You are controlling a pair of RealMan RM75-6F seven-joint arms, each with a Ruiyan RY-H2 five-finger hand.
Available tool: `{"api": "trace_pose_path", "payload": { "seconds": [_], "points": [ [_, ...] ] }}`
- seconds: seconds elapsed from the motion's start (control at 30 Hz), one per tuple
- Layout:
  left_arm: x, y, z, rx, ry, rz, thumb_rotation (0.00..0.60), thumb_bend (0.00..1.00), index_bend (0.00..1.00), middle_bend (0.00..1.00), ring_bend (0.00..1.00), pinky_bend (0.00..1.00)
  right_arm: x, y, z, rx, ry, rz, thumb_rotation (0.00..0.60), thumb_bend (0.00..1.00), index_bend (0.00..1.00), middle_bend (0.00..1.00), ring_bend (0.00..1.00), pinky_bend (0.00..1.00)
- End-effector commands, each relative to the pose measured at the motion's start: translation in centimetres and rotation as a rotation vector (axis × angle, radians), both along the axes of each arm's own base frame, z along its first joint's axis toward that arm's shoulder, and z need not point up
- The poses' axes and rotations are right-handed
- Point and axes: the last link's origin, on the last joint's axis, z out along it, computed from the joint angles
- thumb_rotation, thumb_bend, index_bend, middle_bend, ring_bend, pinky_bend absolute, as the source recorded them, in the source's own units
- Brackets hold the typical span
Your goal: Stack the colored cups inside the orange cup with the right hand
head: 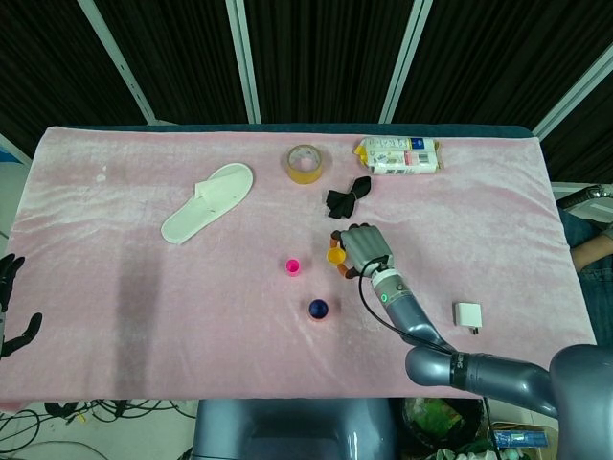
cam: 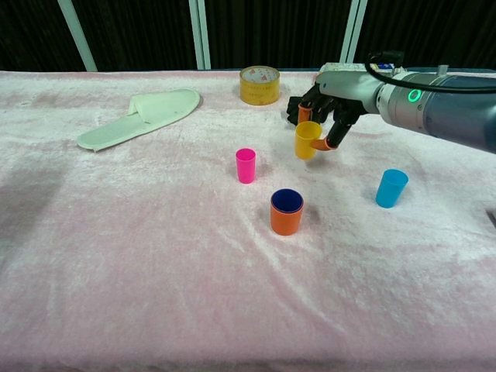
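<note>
While the small yellow plastic cup (head: pixel 335 256) is grasped by the right hand (head: pixel 365 249) in the head view, the left hand (head: pixel 10 305) is seen over the table's left edge, fingers spread and empty. From the chest view, that cup (cam: pixel 307 140) is held clear of the pink cloth, beyond the orange cup (cam: pixel 286 211), between a magenta cup (cam: pixel 246 165) and a blue cup (cam: pixel 390 187).

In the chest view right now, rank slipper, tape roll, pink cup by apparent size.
1. slipper, clearly largest.
2. tape roll.
3. pink cup, close to the tape; it is nearer the camera, so the true order is unsure.
</note>
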Motion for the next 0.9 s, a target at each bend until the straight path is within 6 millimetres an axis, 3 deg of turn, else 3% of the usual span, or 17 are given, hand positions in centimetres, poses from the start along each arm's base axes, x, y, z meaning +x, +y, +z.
{"api": "trace_pose_path", "payload": {
  "seconds": [0.03,0.2,0.37,0.6,0.9],
  "points": [
    [0.0,0.0,0.0,0.0,-0.001,-0.001,0.6,0.34,0.08,0.05,0.0,0.01,1.0,1.5,2.5,0.049,-0.079,-0.032,0.6,0.38,0.56,0.45,0.28,0.26],
    [0.1,0.0,0.0,-0.002,0.0,-0.004,0.6,0.34,0.08,0.05,0.0,0.01,1.8,3.9,4.5,0.066,-0.078,0.008,0.6,0.37,0.56,0.45,0.28,0.26],
    [0.1,-0.1,0.0,-0.002,-0.002,-0.007,0.6,0.34,0.08,0.05,0.0,0.01,2.1,6.0,5.0,0.09,-0.069,0.032,0.6,0.36,0.57,0.45,0.28,0.26],
    [0.1,-0.2,0.0,0.002,-0.003,-0.008,0.6,0.34,0.08,0.05,0.0,0.01,2.1,7.8,4.8,0.131,-0.042,0.055,0.6,0.35,0.57,0.45,0.28,0.26],
    [0.1,-0.2,-0.1,-0.001,0.002,-0.007,0.6,0.34,0.08,0.05,0.0,0.01,1.2,8.4,3.6,0.164,-0.036,0.035,0.6,0.35,0.57,0.45,0.28,0.26]
  ]
}}
